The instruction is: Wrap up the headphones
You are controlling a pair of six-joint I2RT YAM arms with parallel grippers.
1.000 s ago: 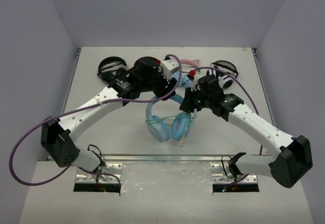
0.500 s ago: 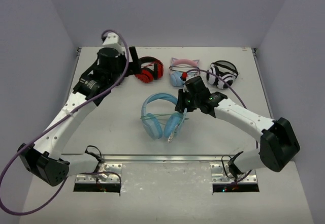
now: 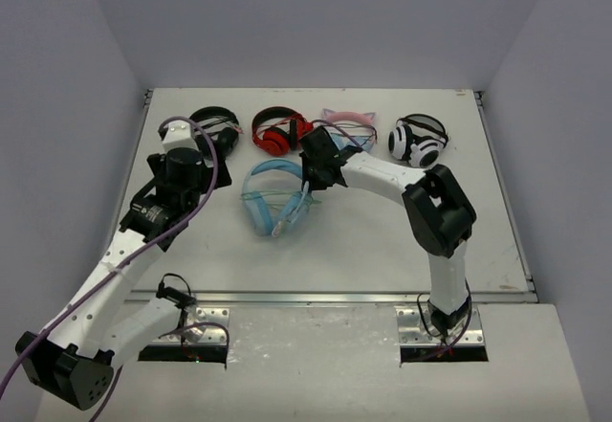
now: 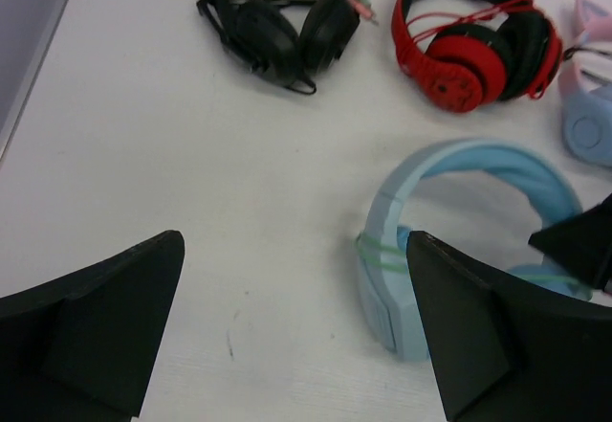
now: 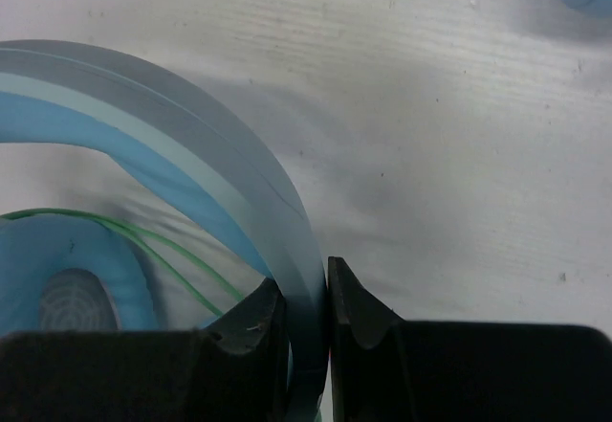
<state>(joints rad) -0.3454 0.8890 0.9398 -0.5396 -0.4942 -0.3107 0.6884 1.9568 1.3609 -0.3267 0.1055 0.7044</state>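
The white table [image 3: 382,240] carries a row of headphones along its far side, and both arms reach over it from the near edge. The right arm stretches far across toward the left, and its right gripper [image 3: 314,175] is pinched tight on the wide blue headband of the headphones [image 3: 271,167]. The right wrist view shows the band squeezed between the two dark fingers [image 5: 359,312] with no gap. The left gripper [image 4: 292,278] hangs above bare table just to the left of the pair, its jaws spread wide and nothing between them. The headphones lie flat a little left of the table's middle, with the headband toward the far side and the padded cups toward the arms' bases. Behind them sit a black pair [image 3: 212,121], a red pair [image 3: 279,130], a pink cat-ear pair [image 3: 344,121] (partly hidden by the right arm) and a white-and-black pair [image 3: 418,138]. The thin green cable [image 4: 378,247] is looped around one side of the headband and crosses between the cups – whether it is tight or slack cannot be told.
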